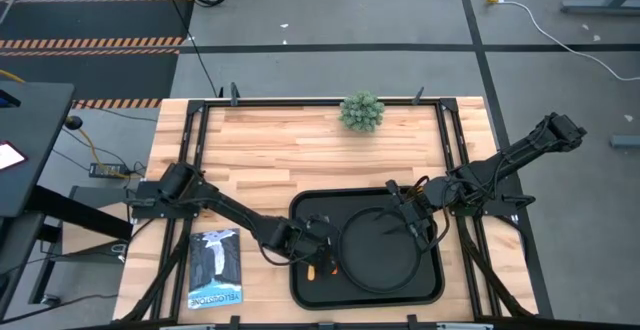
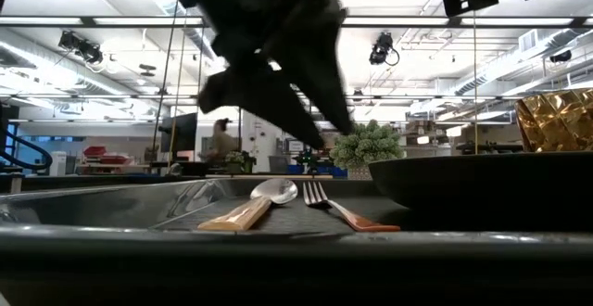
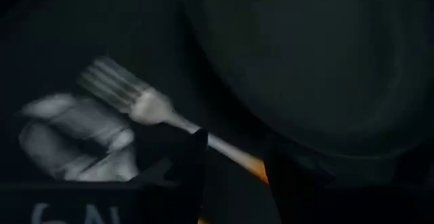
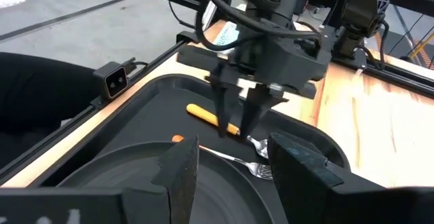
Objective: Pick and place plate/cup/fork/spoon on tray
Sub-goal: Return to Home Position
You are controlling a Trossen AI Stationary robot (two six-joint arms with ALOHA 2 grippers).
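Along the tray's point(image 1: 300, 210) left edge, the fork point(image 2: 343, 212) and spoon point(image 2: 255, 204) lie side by side, just beside the plate point(image 1: 380, 250) that fills the tray's middle. The left gripper point(image 4: 234, 125) hovers over them, fingers slightly apart, empty. The right gripper point(image 4: 230, 170) waits above the plate's rim, fingers apart.

The large black tray point(image 1: 300, 282) with a raised rim lies flat on the worktop point(image 1: 270, 150). The round black plate point(image 1: 378, 255) lies in its right half. Left of the plate, the fork point(image 2: 335, 208) and the spoon point(image 2: 255, 205), both with orange handles, lie flat side by side on the tray floor.
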